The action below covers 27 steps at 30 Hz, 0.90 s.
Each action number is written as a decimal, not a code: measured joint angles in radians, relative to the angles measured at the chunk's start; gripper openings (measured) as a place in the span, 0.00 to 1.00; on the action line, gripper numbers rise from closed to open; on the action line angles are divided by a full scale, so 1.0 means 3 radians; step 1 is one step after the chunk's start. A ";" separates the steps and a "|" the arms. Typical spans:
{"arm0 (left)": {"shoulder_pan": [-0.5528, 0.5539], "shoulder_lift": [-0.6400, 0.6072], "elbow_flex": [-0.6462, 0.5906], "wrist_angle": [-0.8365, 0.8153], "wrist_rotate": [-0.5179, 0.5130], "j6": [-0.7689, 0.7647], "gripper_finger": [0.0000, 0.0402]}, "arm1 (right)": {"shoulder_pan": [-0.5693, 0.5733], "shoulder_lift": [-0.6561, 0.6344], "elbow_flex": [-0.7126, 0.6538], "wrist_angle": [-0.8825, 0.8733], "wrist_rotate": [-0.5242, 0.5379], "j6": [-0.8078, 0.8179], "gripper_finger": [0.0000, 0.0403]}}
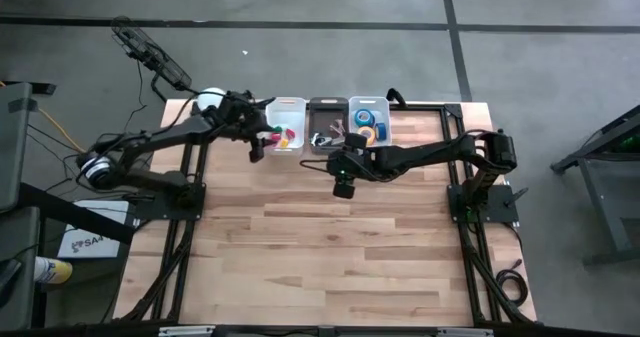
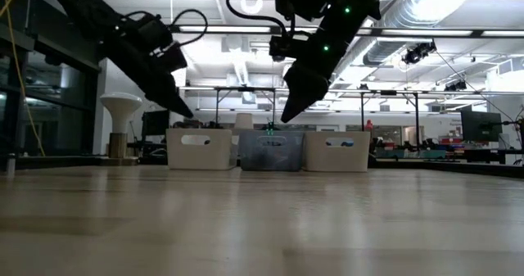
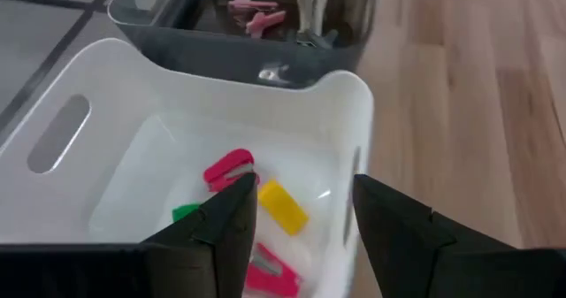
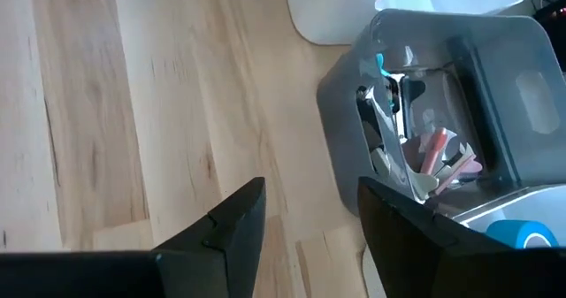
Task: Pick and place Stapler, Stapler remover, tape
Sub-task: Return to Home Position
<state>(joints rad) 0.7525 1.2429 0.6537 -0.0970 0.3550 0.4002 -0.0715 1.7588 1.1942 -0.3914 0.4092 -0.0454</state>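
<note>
Wooden counter (image 1: 330, 247), near half bare; three bins in a row at the far edge. At left, left gripper (image 3: 305, 187): hangs just above the near edge of the left white bin (image 1: 287, 101), fingers (image 3: 232, 223) spread, holding nothing. Contents of that bin: red stapler (image 3: 230, 168), yellow stapler (image 3: 281, 206), green stapler (image 3: 186, 212). Risk: a low pull-back may catch the bin's wall and drag or tip it. Middle, grey bin (image 1: 327, 101): staple removers (image 4: 438, 152). Next, right gripper (image 4: 311, 187): above bare counter just in front of the grey bin, fingers released, empty. Risk: a sideways swing may knock that bin. Far right, right white bin (image 1: 368, 100): tape (image 1: 364, 116), blue and yellow rolls. Arms apart; no other obstruction judged.
</note>
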 joint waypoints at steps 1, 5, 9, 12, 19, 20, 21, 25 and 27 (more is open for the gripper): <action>0.0000 -0.0062 0.0000 -0.0079 0.0002 0.0059 0.46 | 0.0000 0.0000 0.0000 -0.0021 0.0000 -0.0015 0.43; 0.0000 -0.0310 -0.0009 -0.0423 -0.0012 0.0317 0.46 | 0.0021 0.0000 0.0001 -0.0193 -0.0002 0.0040 0.43; -0.0089 -0.0648 -0.0224 -0.0431 -0.0070 0.0346 0.46 | 0.0022 -0.0106 -0.0287 -0.0003 -0.0269 0.0129 0.43; -0.0222 -0.1020 -0.0512 -0.0320 -0.0142 0.0292 0.46 | -0.0027 -0.0382 -0.0873 0.0619 -0.0581 0.0268 0.43; -0.0631 -0.1983 -0.1209 0.0140 -0.0172 0.0068 0.46 | -0.0160 -0.1473 -0.2179 0.1952 -0.0754 0.0611 0.43; -0.0687 -0.2114 -0.1283 0.0205 -0.0179 0.0046 0.46 | -0.0178 -0.1655 -0.2328 0.2116 -0.0769 0.0612 0.43; -0.0744 -0.2243 -0.1355 0.0281 -0.0188 0.0040 0.46 | -0.0203 -0.1841 -0.2475 0.2273 -0.0794 0.0602 0.43; -0.0989 -0.2724 -0.1624 0.0520 -0.0235 0.0044 0.46 | -0.0338 -0.2524 -0.3002 0.2774 -0.1050 0.0587 0.43; -0.1106 -0.2950 -0.1735 0.0542 -0.0341 0.0036 0.46 | -0.0420 -0.2797 -0.3225 0.2929 -0.1196 0.0610 0.43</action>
<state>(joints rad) 0.4207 0.3579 0.1331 0.0657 0.2528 0.4110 -0.1976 0.9196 0.2267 0.4874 0.0504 0.1377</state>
